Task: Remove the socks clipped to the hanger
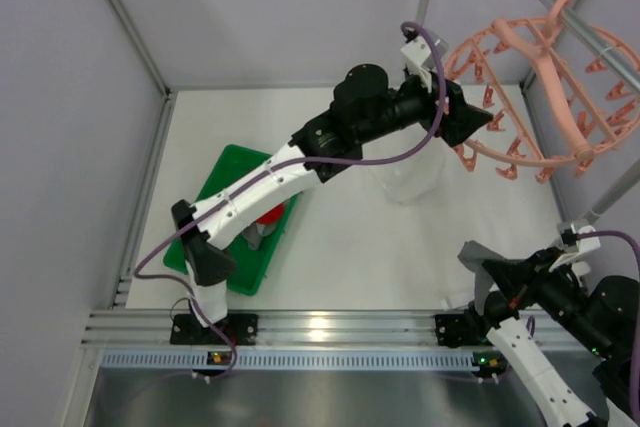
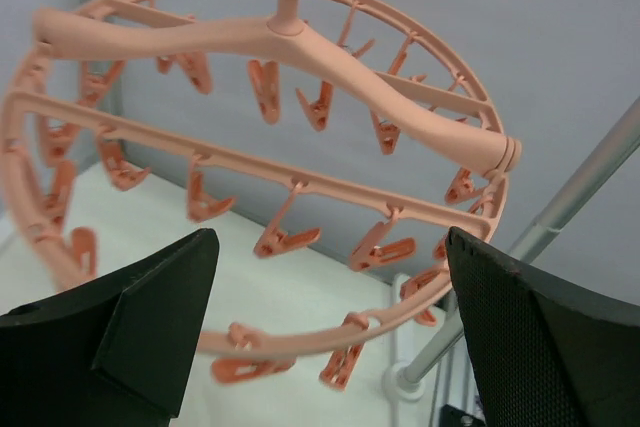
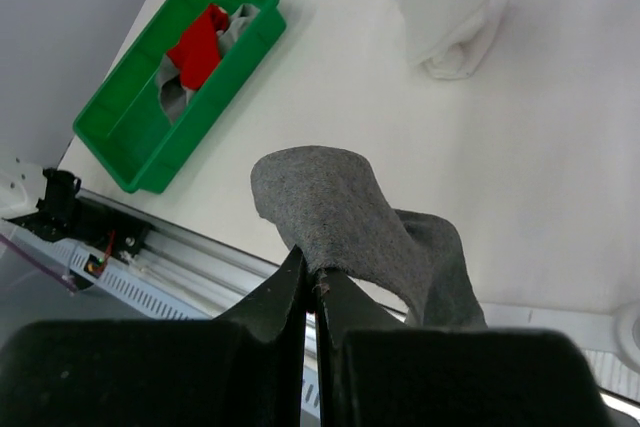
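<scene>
The salmon-pink hanger (image 1: 545, 87) hangs from a metal rod at the back right; every clip I see is empty, also in the left wrist view (image 2: 300, 157). My left gripper (image 1: 480, 119) is open and empty, raised just left of the hanger's near rim, which shows between its fingers (image 2: 330, 347). My right gripper (image 3: 315, 282) is shut on a grey sock (image 3: 350, 217), held above the table's near right edge; the sock also shows in the top view (image 1: 483, 272). A red sock (image 3: 200, 42) and grey socks (image 3: 172, 92) lie in the green tray.
The green tray (image 1: 225, 175) sits at the table's left, partly under the left arm. A white cloth-like bundle (image 1: 405, 177) lies on the table under the left gripper. A slanted metal pole (image 2: 540, 237) and its base stand at the right. Grey walls enclose the table.
</scene>
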{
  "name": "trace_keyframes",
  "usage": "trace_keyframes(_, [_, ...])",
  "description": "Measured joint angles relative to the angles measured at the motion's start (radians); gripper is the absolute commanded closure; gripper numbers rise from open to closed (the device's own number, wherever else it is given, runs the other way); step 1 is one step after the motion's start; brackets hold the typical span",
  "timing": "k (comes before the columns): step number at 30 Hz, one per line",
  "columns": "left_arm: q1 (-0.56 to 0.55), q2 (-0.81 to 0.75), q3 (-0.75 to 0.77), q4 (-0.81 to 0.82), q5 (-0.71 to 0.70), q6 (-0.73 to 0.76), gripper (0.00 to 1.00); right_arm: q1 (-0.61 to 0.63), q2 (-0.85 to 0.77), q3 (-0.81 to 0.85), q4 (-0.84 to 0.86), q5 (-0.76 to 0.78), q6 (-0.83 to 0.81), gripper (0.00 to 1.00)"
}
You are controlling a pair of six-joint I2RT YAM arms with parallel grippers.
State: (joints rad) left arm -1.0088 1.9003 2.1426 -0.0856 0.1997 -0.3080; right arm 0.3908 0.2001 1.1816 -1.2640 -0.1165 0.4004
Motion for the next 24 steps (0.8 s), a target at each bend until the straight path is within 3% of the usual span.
trace_keyframes(6, [-0.001,-0.368,-0.354,-0.013,-0.257,0.151,0.02,-0.002,0.019,-0.092,0.064,-0.129,0.000,1.00])
trace_keyframes(9, [-0.001,-0.598,-0.552,0.011,-0.487,0.205,0.02,-0.032,0.071,-0.134,0.142,-0.229,-0.006,1.00])
trace_keyframes(16, [0.001,-0.900,-0.884,-0.044,-0.932,0.214,0.02,-0.220,0.205,-0.246,0.415,-0.508,0.030,1.00])
trace_keyframes(20, [0.001,-1.010,-1.061,-0.130,-1.036,0.163,0.01,-0.243,0.259,-0.253,0.554,-0.597,0.076,1.00])
trace_keyframes(24, [0.003,-1.142,-1.153,-0.186,-0.898,0.141,0.01,-0.232,0.303,-0.239,0.631,-0.625,0.094,1.00])
